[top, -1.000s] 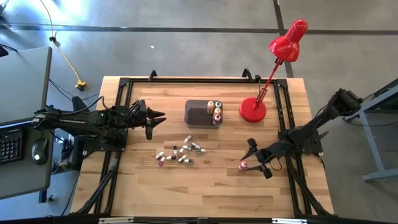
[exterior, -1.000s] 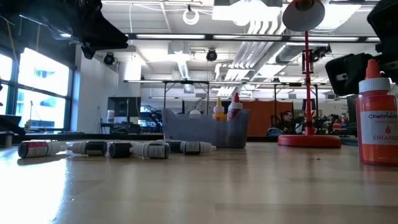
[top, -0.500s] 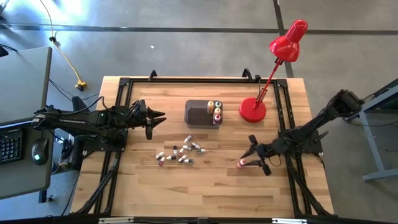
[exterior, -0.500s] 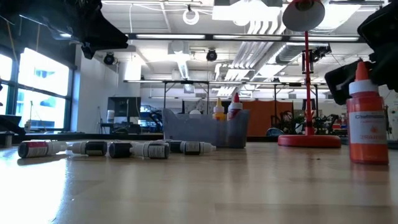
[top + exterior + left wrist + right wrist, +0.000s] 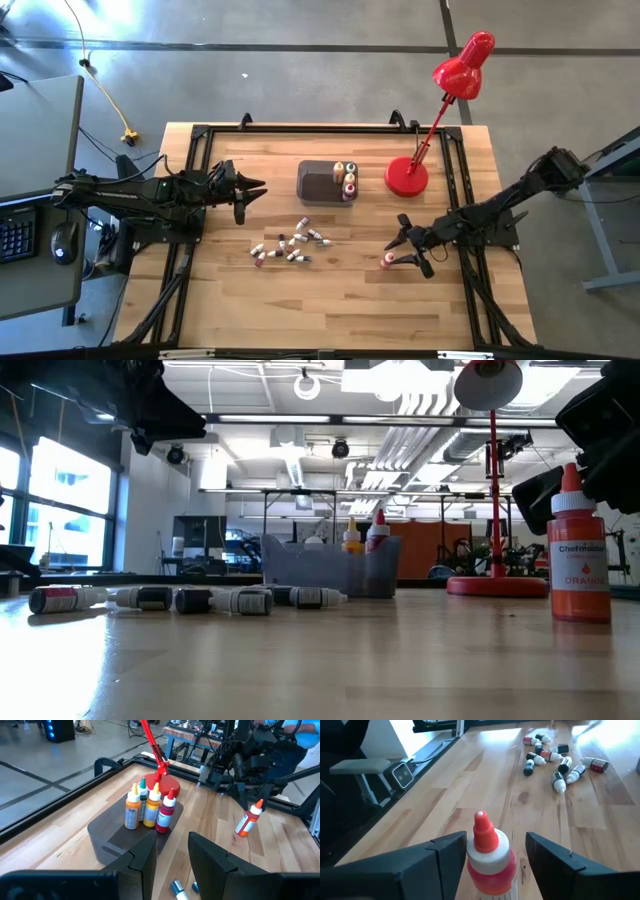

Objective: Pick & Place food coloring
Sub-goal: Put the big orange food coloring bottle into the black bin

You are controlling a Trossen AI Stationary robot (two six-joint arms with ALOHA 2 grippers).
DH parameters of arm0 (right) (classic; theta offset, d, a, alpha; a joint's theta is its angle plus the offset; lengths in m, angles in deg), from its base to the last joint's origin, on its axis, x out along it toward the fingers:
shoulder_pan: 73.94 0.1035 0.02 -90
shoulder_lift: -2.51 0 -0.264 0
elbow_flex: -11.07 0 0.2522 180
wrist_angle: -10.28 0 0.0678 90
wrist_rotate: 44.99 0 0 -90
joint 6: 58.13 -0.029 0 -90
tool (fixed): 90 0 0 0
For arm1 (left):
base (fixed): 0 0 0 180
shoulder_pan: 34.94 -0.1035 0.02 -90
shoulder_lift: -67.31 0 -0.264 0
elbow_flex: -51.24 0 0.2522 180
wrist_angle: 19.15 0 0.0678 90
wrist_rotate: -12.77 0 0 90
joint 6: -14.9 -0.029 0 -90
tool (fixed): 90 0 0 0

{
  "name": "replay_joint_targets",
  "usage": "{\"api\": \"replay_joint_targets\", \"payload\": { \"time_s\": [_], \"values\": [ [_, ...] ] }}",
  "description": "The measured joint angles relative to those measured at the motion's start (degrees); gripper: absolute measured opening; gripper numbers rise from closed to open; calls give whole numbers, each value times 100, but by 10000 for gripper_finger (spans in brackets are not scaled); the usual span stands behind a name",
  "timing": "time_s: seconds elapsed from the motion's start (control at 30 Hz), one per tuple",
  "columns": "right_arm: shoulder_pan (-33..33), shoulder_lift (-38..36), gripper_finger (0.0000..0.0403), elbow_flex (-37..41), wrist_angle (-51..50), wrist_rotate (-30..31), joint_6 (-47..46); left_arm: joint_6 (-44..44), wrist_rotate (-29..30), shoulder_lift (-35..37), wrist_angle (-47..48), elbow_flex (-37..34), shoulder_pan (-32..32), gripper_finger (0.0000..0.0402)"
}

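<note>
Pick step. Right pincer spread, fingers flanking upright orange food coloring bottle right of worktop's middle, not yet pinching. Next: close on bottle, lift, carry to dark bin holding 4 bottles. Left pincer waits near left edge, part-spread, holding nothing.

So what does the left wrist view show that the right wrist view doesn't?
Only the left wrist view shows the dark bin with four bottles standing in it, the red lamp's base, and the right arm beyond. Only the right wrist view shows the whole scatter of small vials lying on the table. Both show the orange bottle and the wooden table.
</note>
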State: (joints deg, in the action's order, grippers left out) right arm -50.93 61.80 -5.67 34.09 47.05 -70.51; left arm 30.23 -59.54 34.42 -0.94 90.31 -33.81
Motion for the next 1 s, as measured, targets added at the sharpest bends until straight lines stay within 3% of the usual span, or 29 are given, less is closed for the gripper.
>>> {"api": "replay_joint_targets", "payload": {
  "time_s": [0.43, 0.8, 1.0],
  "values": [
    [-181, 0, 196, 0, -144, -112, 44, 0, -2, -1, 1, -1, 0, 111],
    [-320, 4, 111, 4, -100, -282, 108, 0, 118, -2, 0, -2, 0, 111],
    [-318, 4, 118, 5, 710, -125, 506, -2, 136, -1, 1, -2, 0, 111]
  ]
}}
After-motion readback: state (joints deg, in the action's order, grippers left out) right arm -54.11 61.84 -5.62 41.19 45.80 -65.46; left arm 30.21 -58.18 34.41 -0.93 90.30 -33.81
